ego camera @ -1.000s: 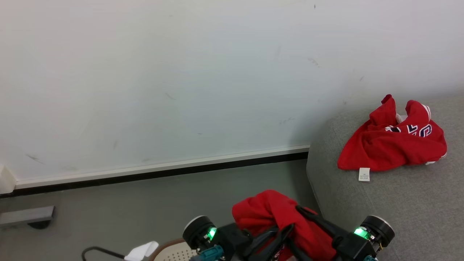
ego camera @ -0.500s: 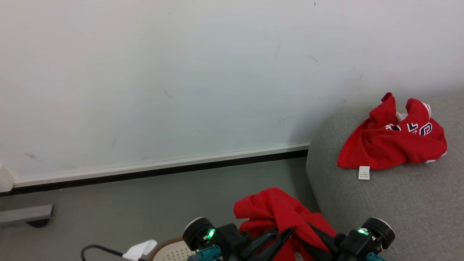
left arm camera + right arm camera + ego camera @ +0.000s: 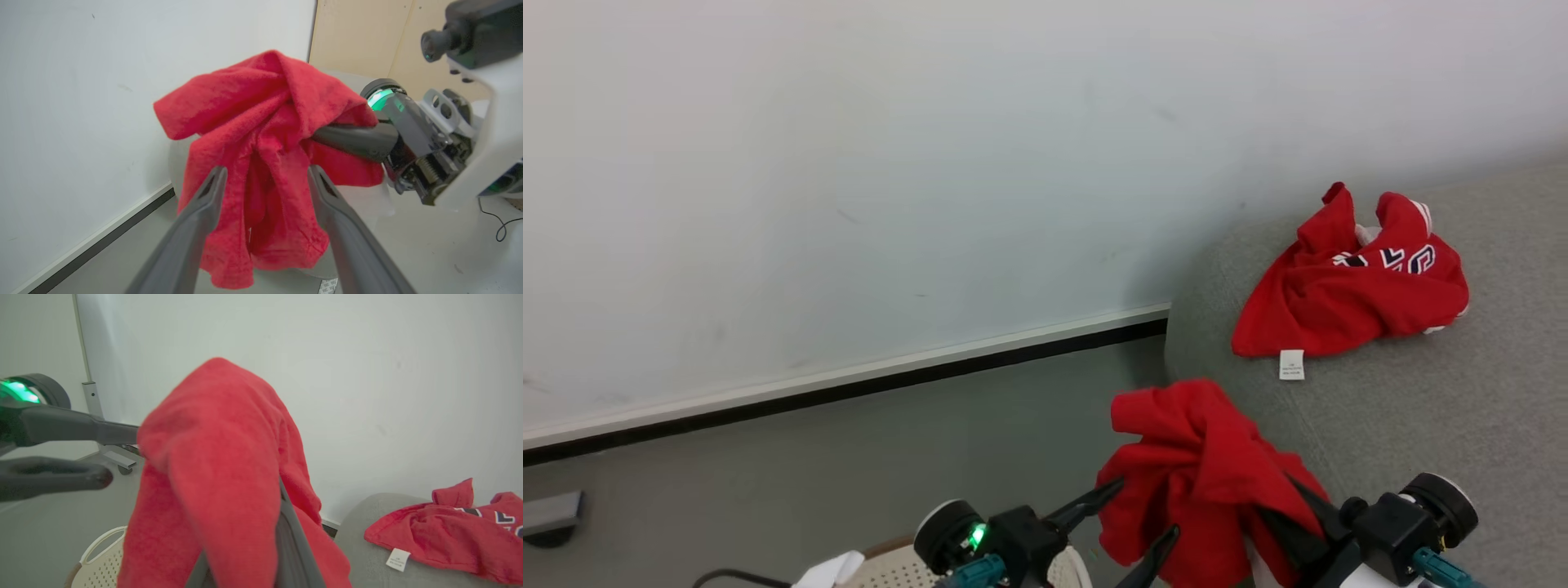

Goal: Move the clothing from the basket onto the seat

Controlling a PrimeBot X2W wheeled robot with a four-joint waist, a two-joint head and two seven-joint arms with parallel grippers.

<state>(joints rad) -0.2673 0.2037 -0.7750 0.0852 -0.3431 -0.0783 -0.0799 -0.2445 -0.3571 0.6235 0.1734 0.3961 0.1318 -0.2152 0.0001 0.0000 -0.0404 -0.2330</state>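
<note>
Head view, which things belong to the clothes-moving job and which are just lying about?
Job: held red garment, second red garment, grey sofa, basket.
Lying about: black cable, grey floor bracket.

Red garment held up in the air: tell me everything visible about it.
The bright red soft fabric garment hangs bunched and creased in the air beside the light-grey upholstered sofa. It drapes over the right claw, which grips it; the open left claw flanks its lower folds. Its visible folds are plain red.

right hand (image 3: 1284,496): holding clothing (image 3: 1192,457) | left hand (image 3: 1147,510): fingers apart
</note>
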